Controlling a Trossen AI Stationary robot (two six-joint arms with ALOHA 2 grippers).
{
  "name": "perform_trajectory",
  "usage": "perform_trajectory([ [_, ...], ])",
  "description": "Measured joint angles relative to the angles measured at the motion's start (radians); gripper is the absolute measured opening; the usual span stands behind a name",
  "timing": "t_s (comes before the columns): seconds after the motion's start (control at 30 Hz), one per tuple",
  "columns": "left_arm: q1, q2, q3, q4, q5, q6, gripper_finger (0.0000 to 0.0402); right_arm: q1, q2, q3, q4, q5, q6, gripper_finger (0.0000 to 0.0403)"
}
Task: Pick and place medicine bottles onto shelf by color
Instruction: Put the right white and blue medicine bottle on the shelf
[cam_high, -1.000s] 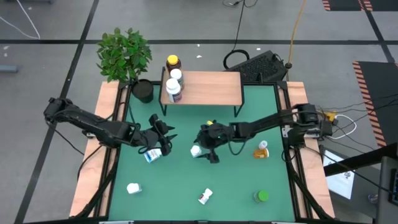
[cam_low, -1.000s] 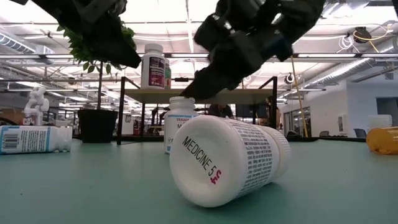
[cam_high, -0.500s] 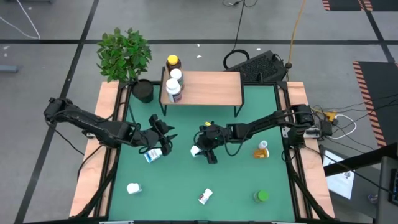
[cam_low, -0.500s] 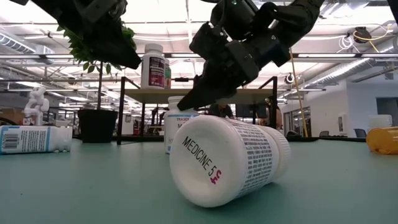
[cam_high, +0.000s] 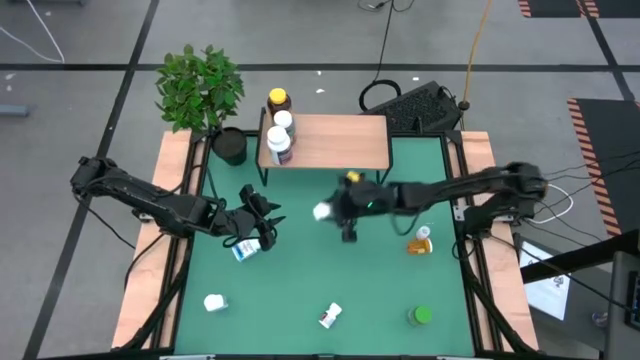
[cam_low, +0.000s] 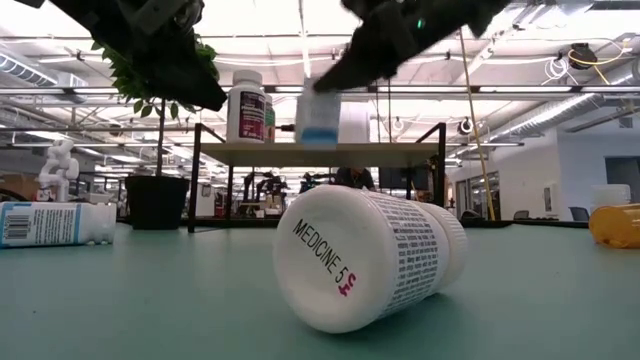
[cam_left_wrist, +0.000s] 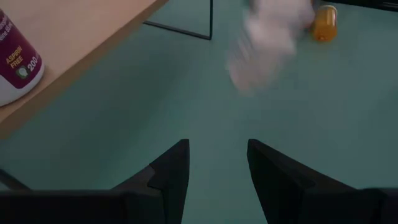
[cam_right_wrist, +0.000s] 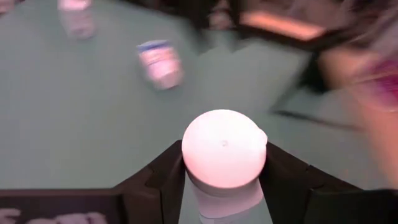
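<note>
Above the middle of the green surface (cam_high: 300, 300), just in front of the shelf (cam_high: 335, 140): right tool (cam_high: 338, 212) clamped on a white medicine bottle (cam_high: 323, 211), cap toward the wrist camera, fingers (cam_right_wrist: 163, 177) pressed on either side of the neck (lifted clear, judging from the low view). Near the surface's left edge: left tool (cam_high: 262, 222), fingers apart and empty, hovering beside a lying white blue-label bottle (cam_high: 245, 250).

Already lined up along the shelf's left end: an amber bottle (cam_high: 278, 99), a white bottle (cam_high: 283, 121), and a maroon-label bottle (cam_high: 279, 146). Scattered elsewhere on the surface: a lying orange bottle (cam_high: 420, 241) toward the right edge, a green bottle (cam_high: 421, 316) by the front right corner, two more white ones (cam_high: 329, 316) (cam_high: 213, 302) near the front edge.

Risks from here, as a judgement: grip only on the narrow neck, so a swing or slip likely on a fast carry; a low approach could catch the shelf's front edge; a close set-down could topple the standing three; wrong colour group if placed beside the amber one.
</note>
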Motion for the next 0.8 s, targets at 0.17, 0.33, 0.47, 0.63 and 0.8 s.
perform_trajectory([
  [0.17,0.004,0.0,0.0,0.001,-0.003,0.02,0.0164,-0.142,-0.12,0.088,-0.115,-0.012,-0.055,0.0161],
  [0.33,0.032,0.0,0.0,0.007,-0.023,0.029,0.0163,-0.34,-0.073,0.279,-0.187,-0.125,-0.115,0.0162],
  [0.47,0.053,0.0,0.0,0.004,-0.026,0.028,0.0163,-0.48,0.044,0.432,-0.221,-0.279,-0.12,0.0163],
  [0.63,0.059,0.0,0.0,0.001,-0.029,0.03,0.0163,-0.587,0.202,0.574,-0.215,-0.352,-0.119,0.0163],
  [0.8,0.059,0.0,0.0,0.001,-0.03,0.03,0.0163,-0.642,0.344,0.655,-0.22,-0.421,-0.095,0.0163],
])
